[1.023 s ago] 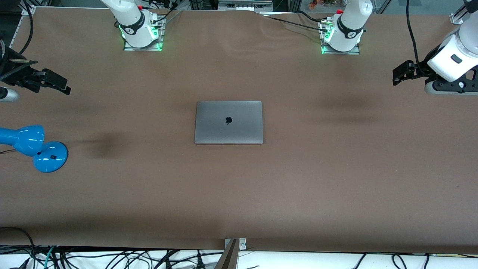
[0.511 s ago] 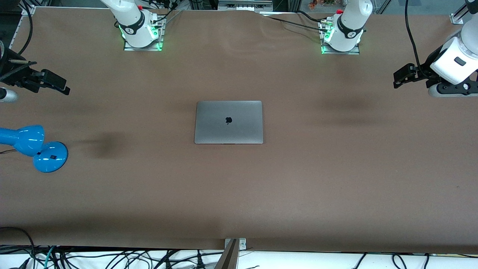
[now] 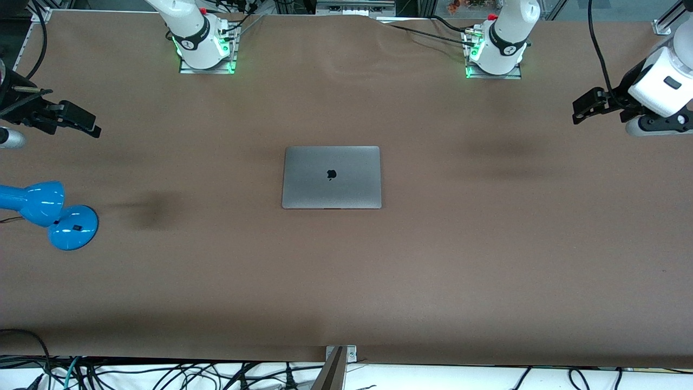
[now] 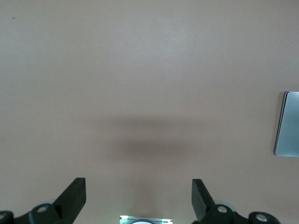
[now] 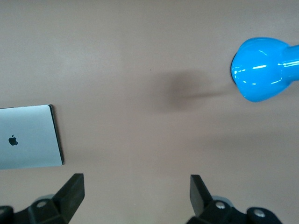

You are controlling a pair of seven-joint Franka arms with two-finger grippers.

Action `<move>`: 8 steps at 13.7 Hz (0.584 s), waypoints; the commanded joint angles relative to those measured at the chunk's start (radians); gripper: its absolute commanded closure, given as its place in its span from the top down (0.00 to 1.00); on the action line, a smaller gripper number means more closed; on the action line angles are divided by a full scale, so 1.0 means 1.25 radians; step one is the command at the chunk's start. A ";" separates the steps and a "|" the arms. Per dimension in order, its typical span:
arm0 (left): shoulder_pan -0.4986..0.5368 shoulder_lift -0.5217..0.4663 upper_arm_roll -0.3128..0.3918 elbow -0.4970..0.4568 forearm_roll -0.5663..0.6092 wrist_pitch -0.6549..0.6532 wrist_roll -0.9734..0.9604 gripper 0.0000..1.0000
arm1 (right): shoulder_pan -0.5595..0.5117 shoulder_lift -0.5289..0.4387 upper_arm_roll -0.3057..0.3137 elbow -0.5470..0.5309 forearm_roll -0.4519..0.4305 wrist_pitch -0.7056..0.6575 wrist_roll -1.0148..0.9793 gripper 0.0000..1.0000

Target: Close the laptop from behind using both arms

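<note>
The slim space-grey metal laptop (image 3: 331, 177) with the black apple logo on its lid lies shut and flat in the middle of the brown-covered bench (image 3: 433, 260), midway between my two bases. Nothing touches it.

My left end effector (image 3: 580, 107) hangs in the air over the left arm's end of the bench, well apart from the laptop. In the left wrist view its black fingers (image 4: 74, 198) stand wide apart with bare brown bench between them, and only one edge of the laptop (image 4: 287, 123) shows at the side of that view. It has hold of nothing.

My right end effector (image 3: 92, 127) hangs over the right arm's end of the bench, also well apart from the laptop. Its fingers (image 5: 72, 191) are spread wide and empty too, with the laptop's lid (image 5: 28, 136) off to one side of that view.

A glossy bright blue desk lamp (image 3: 51, 214) with a round base and rounded shade sits at the right arm's end of the bench, nearer to the front camera than the laptop.
</note>
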 commanded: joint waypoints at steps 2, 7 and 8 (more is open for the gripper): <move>0.000 -0.022 0.003 0.011 0.005 -0.025 0.002 1.00 | 0.005 -0.005 -0.005 -0.002 0.004 0.006 0.000 1.00; 0.001 -0.022 0.006 0.011 0.000 -0.026 0.064 1.00 | 0.005 -0.005 -0.005 -0.002 0.004 0.003 0.000 1.00; 0.005 -0.022 0.006 0.011 0.001 -0.026 0.064 1.00 | 0.005 -0.005 -0.005 -0.003 0.004 0.003 0.000 1.00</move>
